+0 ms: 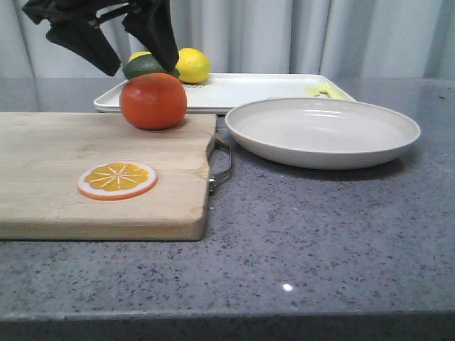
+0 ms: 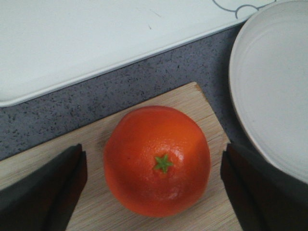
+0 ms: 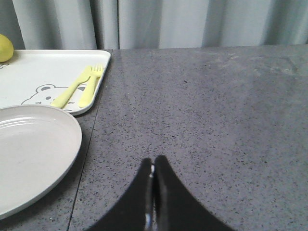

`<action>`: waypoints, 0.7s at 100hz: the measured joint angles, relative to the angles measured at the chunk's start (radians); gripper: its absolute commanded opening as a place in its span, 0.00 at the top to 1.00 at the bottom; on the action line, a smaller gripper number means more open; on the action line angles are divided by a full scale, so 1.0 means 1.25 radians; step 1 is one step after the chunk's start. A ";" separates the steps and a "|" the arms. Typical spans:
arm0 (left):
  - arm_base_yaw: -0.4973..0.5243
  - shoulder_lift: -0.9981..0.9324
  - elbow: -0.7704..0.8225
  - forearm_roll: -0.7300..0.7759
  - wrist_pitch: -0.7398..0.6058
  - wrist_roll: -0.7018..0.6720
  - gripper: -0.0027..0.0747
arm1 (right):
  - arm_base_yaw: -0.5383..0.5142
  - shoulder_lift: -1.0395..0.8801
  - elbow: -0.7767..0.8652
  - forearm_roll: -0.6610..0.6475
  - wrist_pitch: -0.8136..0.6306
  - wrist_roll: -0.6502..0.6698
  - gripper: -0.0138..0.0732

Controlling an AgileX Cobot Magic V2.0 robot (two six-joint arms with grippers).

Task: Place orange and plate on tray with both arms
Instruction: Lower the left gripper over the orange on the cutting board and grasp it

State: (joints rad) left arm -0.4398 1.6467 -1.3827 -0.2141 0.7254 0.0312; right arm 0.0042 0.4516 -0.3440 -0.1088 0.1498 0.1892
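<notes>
One orange (image 1: 153, 100) on the far corner of the cutting board (image 1: 64, 170); my left hand (image 1: 131, 46) open above it, fingers either side. One plate (image 1: 323, 130) on the grey speckled surface (image 1: 320, 234), in front of one tray (image 1: 234, 91). Two lemons (image 1: 192, 65), one orange slice (image 1: 117, 180). My right hand (image 3: 153, 192) closed, empty. Grey curtains (image 1: 320, 35) behind.

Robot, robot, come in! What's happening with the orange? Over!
Left tool open, straddling glossy red-orange fruit on wooden board. Right tool shut, off the plate. Nothing blocking.
</notes>
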 measured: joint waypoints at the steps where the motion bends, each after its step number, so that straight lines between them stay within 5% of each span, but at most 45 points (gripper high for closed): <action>1: 0.000 0.000 0.000 0.000 0.000 0.000 0.25 | 0.000 0.000 0.000 0.000 0.000 0.000 0.91; 45: 0.000 0.033 0.000 -0.012 -0.015 0.000 0.27 | 0.000 0.000 0.000 0.000 0.000 0.000 0.91; 70: 0.000 0.034 -0.003 -0.015 -0.022 0.000 0.53 | 0.000 0.000 0.000 0.000 0.000 0.000 0.91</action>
State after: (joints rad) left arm -0.4398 1.6892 -1.3862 -0.2325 0.6979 0.0312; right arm 0.0042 0.4516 -0.3440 -0.1088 0.1498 0.1892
